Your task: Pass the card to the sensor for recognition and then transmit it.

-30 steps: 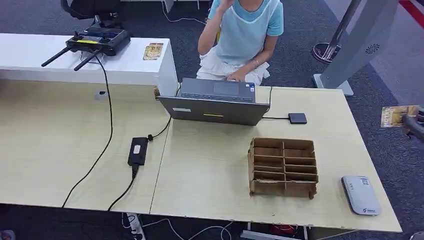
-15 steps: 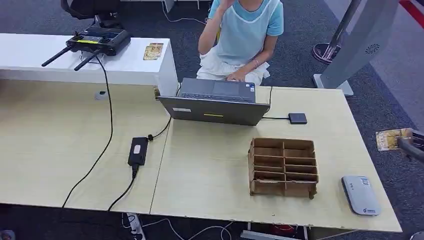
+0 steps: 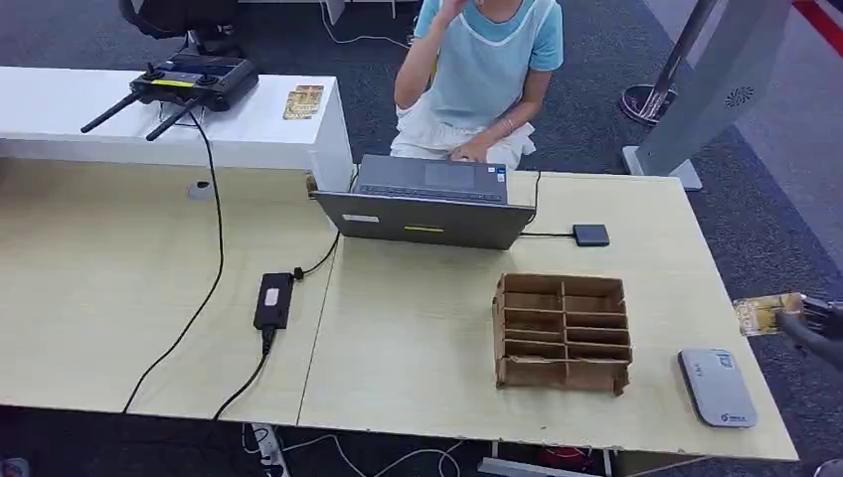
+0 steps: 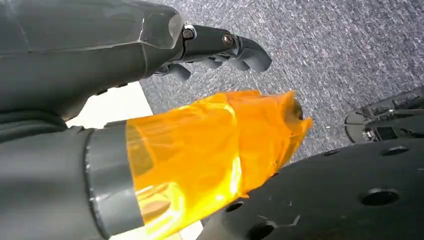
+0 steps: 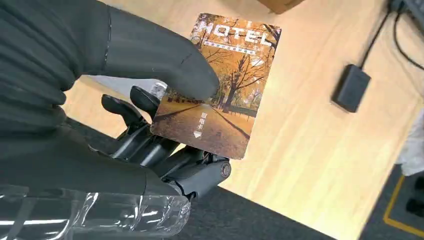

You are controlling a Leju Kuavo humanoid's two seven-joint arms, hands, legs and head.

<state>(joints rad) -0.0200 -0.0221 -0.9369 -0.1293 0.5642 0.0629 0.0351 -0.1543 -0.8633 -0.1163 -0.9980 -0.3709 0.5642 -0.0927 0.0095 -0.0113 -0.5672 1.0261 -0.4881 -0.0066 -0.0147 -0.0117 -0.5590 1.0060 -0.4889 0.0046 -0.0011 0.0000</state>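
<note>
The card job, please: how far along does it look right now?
Done: the right hand grips the hotel card. In hand: it carries the card beside the table's right edge. Left: presenting it to the grey sensor near that edge, then passing it on.

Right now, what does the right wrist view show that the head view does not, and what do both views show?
Right wrist view alone: the word HOTEL and an autumn avenue printed on the card, and the thumb pressing it.

Head view alone: the laptop, the cardboard organizer and the white sensor in full, a seated person's blue top.

Both: the right robot hand holding the card, the table, the small black box.
</note>
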